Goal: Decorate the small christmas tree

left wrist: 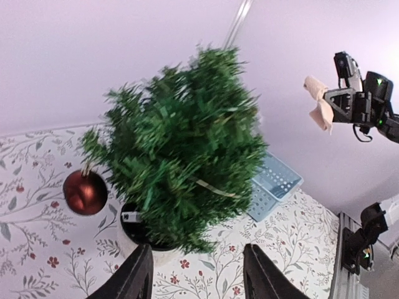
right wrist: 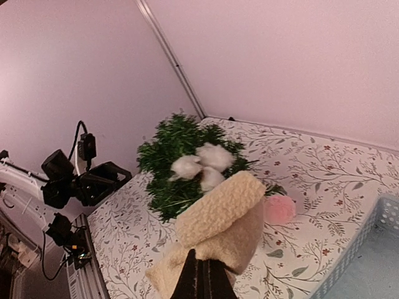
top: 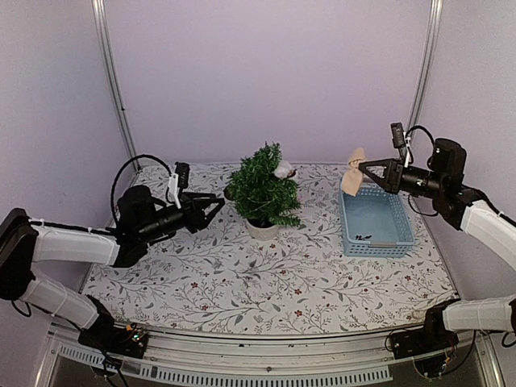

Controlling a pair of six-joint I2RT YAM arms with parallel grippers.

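the small artificial christmas tree (top: pixel 262 189) with bushy dark green needle branches stands upright in its round white pot (top: pixel 262 230) on the flower-printed table (top: pixel 201 282), about midway between the left and right edges and nearer the far edge than the near one. it looks light and top-heavy, so a push against the branches would likely tip or slide it. the needles look soft and springy and should give under a finger, though the branches probably have enough stiffness to carry a hanging piece. the pot seems the firm place to steady it, and the outer branch tips the place to hook or lay decorations. the left gripper (top: pixel 219 203) hovers just left of the tree, fingers spread with nothing between them. the right gripper (top: pixel 363 167) is pinched on a cream fleecy fabric ornament (top: pixel 352 173), held in the air above the far left corner of the blue plastic lattice basket (top: pixel 379 247) near the table's right edge. the ornament looks limp and nearly weightless and may snag in the needles. a glossy dark red ball (left wrist: pixel 85 192) hangs at the tree's left side and a white cottony tuft (top: pixel 283 169) sits near its top. it is hard to tell whether the pink fuzzy pompom (right wrist: pixel 278 208) rests on the table or on a low branch, what the small dark bits in the basket are, and whether the ornament has a loop hidden in the jaws.
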